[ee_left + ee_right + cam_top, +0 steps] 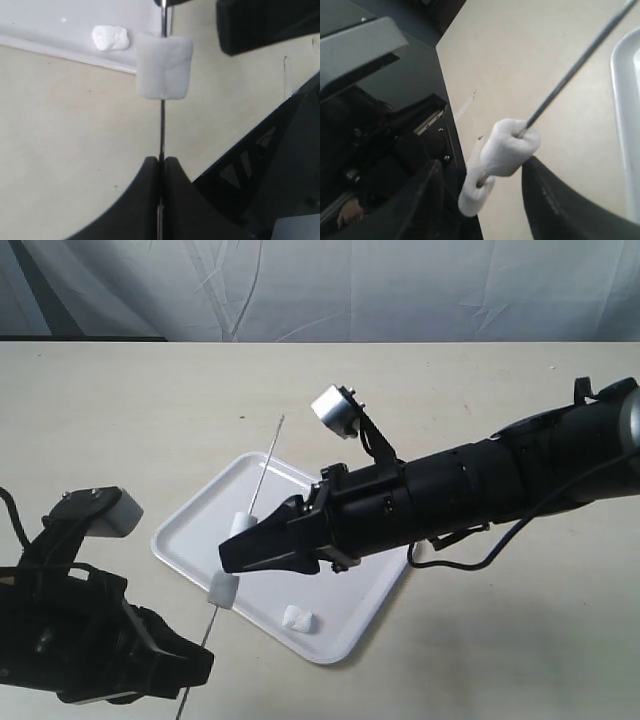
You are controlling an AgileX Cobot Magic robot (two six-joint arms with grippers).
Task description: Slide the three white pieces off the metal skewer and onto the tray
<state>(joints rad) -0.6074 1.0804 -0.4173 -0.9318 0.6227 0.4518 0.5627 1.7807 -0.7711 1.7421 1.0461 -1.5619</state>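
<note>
Two white pieces sit on metal skewer, one's on tray. Left end effector pinches skewer's lower end; right end effector open, jaws flanking rod. Close lightly behind upper pc, push twd free tip, over tray.

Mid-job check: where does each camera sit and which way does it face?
Exterior: above the table, facing down on the tray; left arm, right arm show.
Left wrist: behind the left pincer, looking along the skewer at a white piece.
Right wrist: behind the right pincer, facing two skewered pieces.
Shared: both wrist views show the skewer.
</note>
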